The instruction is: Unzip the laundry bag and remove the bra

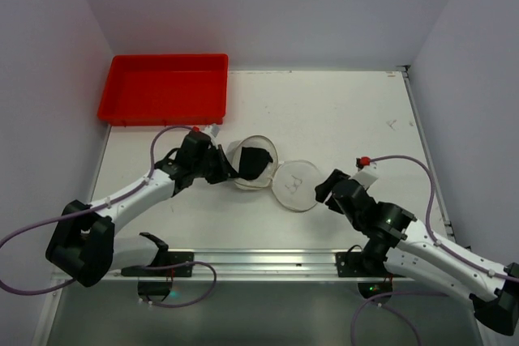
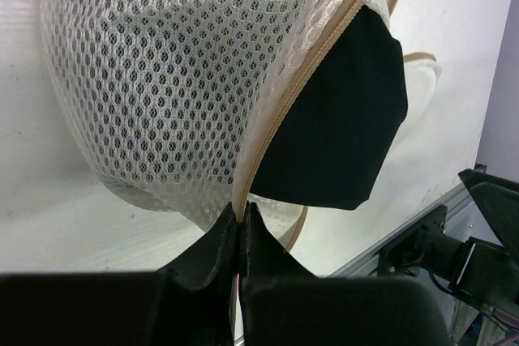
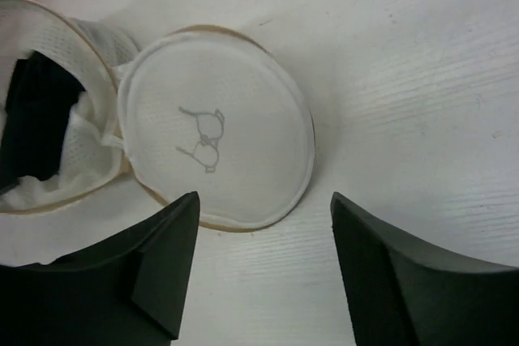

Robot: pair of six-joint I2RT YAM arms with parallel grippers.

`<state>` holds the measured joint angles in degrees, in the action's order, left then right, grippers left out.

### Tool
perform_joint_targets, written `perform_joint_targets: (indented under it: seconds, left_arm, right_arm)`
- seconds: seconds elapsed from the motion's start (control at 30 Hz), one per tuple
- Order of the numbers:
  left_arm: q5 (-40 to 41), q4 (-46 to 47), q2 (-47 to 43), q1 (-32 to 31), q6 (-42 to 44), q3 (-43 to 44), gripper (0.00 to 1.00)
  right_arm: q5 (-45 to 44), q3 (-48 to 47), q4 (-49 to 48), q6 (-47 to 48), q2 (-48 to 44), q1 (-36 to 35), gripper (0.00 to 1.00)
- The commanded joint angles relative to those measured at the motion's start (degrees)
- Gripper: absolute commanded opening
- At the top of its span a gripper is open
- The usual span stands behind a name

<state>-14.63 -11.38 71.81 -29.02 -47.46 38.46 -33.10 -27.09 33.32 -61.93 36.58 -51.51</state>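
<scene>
The white mesh laundry bag [image 1: 258,169] lies open mid-table, its round lid [image 1: 296,186] with the bra drawing flapped out to the right. The black bra [image 1: 254,163] shows inside the opening [image 2: 336,119]. My left gripper [image 1: 223,166] is shut on the bag's tan zipper rim [image 2: 241,212], at the bag's left side. My right gripper [image 1: 326,186] stands open just right of the lid [image 3: 219,127], nothing between its fingers [image 3: 166,257]; the bra [image 3: 36,119] sits in the bag at left in that view.
A red rectangular tray [image 1: 164,88] sits at the back left. White walls close the table at left, right and back. A metal rail [image 1: 259,261] runs along the near edge between the arm bases.
</scene>
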Motion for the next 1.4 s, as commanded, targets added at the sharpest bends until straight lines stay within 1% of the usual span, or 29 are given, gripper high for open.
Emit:
perform_joint_targets:
  seconds: [0.0,0.03,0.07,0.1,0.2,0.23,0.27,0.33,0.43,0.57,0.63,0.73,0.9,1.03,1.07,1.13,1.17,1.23,1.27,1.33,1.37]
  left_arm:
    - [0.92,1.18,-2.46,-0.78,-0.96,-0.84,0.00]
    - [0.92,1.18,-2.47,-0.87,-0.97,-0.84,0.00]
    - [1.01,1.18,-2.38,-1.04,-1.05,-1.01,0.00]
    - [1.01,1.18,-2.38,-0.96,-1.14,-1.10,0.00]
    - [1.01,1.36,-2.64,-0.96,-1.49,-1.72,0.00]
    - [1.01,1.36,-2.73,-0.96,-1.58,-1.89,0.00]
    - [1.10,1.36,-2.90,-1.04,-1.93,-2.24,0.00]
    - [1.36,1.44,-3.08,-0.96,-2.11,-2.60,0.00]
    - [1.54,1.97,-3.34,-0.96,-3.16,-3.30,0.00]
    - [1.19,3.20,-3.08,-1.04,-4.65,-4.27,0.00]
    - [0.75,3.99,-2.91,-1.04,-5.01,-4.53,0.00]
    - [0.75,4.78,-2.82,-1.22,-5.80,-5.32,0.00]
    - [1.45,6.71,-2.82,-1.31,-8.26,-8.40,0.00]
    - [1.54,7.60,-2.73,-1.31,-9.23,-9.10,0.00]
    - [1.54,7.51,-2.82,-1.39,-9.14,-8.75,0.00]
    - [1.54,6.98,-2.99,-1.39,-9.05,-8.40,0.00]
    - [1.54,6.55,-3.17,-1.40,-8.88,-7.88,0.00]
    - [1.54,6.19,-3.69,-1.39,-8.70,-7.52,0.00]
    - [1.54,5.84,-3.87,-1.40,-8.35,-7.26,0.00]
    - [1.54,4.88,-4.22,-1.39,-7.74,-6.73,0.00]
    - [1.54,4.52,-4.66,-1.40,-7.12,-6.12,0.00]
  right_arm:
    - [-1.53,-2.26,0.79,-4.98,-2.65,0.00,0.70]
    - [-1.53,-4.09,0.26,-3.82,-2.22,0.09,0.77]
    - [-0.22,-4.81,-2.88,-2.07,-1.60,0.18,0.79]
    - [1.27,-5.42,-5.26,3.34,-0.73,0.26,0.80]
    - [9.26,-8.06,-11.69,8.39,5.85,2.10,0.82]
    - [11.20,-9.28,-12.92,8.75,9.88,2.72,0.81]
    - [12.87,-9.64,-15.54,8.93,11.92,3.77,0.81]
    - [16.92,-10.00,-18.10,7.71,17.18,4.83,0.79]
    - [21.67,-10.26,-22.15,3.49,22.12,6.85,0.77]
    - [23.43,-11.40,-26.19,0.24,32.38,6.95,0.77]
    - [25.09,-12.54,-27.60,0.14,35.39,7.03,0.75]
    - [27.29,-12.46,-32.52,0.06,39.61,6.95,0.74]
    - [27.13,-13.43,-35.69,-1.00,45.15,6.95,0.70]
    - [26.51,-13.86,-36.83,-1.35,48.84,7.03,0.56]
    - [26.42,-13.87,-37.10,-1.18,49.29,7.03,0.48]
    - [26.34,-14.04,-37.28,-1.00,49.90,7.12,0.38]
    - [26.42,-13.95,-37.54,-0.82,50.34,7.30,0.29]
    - [26.77,-13.78,-37.63,-0.73,50.70,7.65,0.19]
    - [26.69,-13.69,-37.71,-0.21,50.78,7.74,0.09]
    - [26.08,-13.25,-37.63,0.49,50.52,7.91,0.00]
    - [25.81,-13.16,-37.54,1.37,50.35,8.00,0.00]
